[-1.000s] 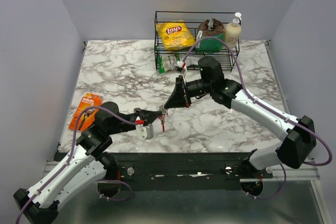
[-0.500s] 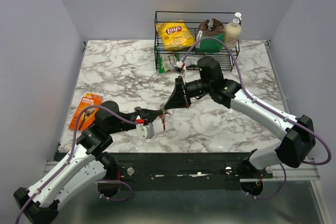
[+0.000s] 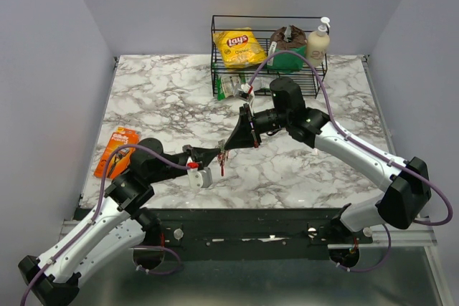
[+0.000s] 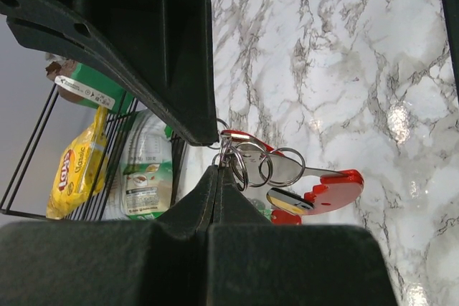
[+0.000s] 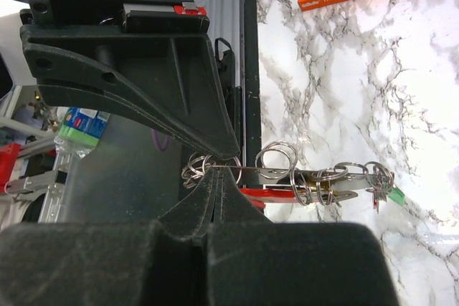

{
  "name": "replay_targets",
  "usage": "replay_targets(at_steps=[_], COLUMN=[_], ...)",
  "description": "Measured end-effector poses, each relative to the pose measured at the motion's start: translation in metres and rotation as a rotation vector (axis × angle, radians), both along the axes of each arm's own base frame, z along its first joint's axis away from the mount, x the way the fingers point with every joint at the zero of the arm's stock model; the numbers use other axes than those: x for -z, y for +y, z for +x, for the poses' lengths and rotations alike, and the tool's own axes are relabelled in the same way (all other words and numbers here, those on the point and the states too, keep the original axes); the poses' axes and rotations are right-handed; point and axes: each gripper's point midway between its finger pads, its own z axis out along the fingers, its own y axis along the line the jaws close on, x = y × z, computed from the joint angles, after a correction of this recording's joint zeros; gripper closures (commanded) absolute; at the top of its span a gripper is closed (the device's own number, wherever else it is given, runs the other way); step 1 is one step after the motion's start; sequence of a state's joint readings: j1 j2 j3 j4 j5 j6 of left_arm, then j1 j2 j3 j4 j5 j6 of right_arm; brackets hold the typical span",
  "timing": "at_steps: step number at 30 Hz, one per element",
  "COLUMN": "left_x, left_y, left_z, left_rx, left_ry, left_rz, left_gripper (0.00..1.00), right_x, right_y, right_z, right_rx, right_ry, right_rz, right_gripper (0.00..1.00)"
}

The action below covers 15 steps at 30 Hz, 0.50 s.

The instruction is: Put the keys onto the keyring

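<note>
Almost nothing has moved: left fingers point(image 4: 193, 206) and right fingers point(image 5: 193, 209) stay clenched tip to tip on the keyring point(image 4: 247, 163), over the near middle of the worktop point(image 3: 165, 98). Keys point(image 4: 331, 185) dangle from it: light, stiff, slippery, probably best pinched flat by their tagged heads.

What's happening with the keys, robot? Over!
Left fingers shut, right fingers shut, tip to tip, both pinching the keyring. Keys and red tag hang from it. Nothing blocking; razor pack and basket well clear.
</note>
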<state>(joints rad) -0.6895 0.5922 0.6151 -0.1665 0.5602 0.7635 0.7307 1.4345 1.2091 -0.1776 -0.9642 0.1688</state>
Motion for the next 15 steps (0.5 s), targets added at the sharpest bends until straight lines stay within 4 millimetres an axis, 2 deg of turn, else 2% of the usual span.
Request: replay_targets(at_steps=[15], left_x=[0.0019], left_y=[0.002], left_z=[0.0057], left_rx=[-0.027], left_ry=[-0.01], left_rz=[0.013], left_gripper=[1.0], right_x=[-0.0007], right_y=[-0.0007], right_z=[-0.0037], right_rx=[-0.017], right_ry=[0.013], right_rz=[0.002], right_gripper=[0.99])
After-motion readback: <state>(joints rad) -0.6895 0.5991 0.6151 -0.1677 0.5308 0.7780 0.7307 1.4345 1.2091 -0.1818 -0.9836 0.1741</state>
